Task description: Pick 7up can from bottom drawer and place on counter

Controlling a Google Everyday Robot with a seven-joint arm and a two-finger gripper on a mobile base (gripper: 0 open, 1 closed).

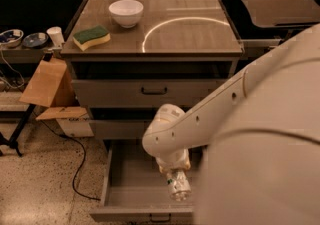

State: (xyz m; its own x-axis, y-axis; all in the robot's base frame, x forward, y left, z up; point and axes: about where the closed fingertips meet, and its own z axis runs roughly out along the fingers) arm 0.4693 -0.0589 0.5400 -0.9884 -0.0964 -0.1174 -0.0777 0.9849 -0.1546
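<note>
The bottom drawer (107,181) is pulled open at the foot of the cabinet. My arm reaches down from the right over it. My gripper (177,180) hangs over the drawer's right half, near its front wall. It is shut on the 7up can (180,189), a small silvery can with green markings that is held tilted well above the drawer floor. The counter (195,39) is the glossy grey-brown top above, with a bright arc reflection.
A white bowl (126,12) and a green-and-yellow sponge (91,37) sit on the counter's left side. Two shallower drawers (150,91) are above the open one. A cardboard box (47,84) and a black cable (75,169) lie to the left. A dark office chair (280,6) stands at the right.
</note>
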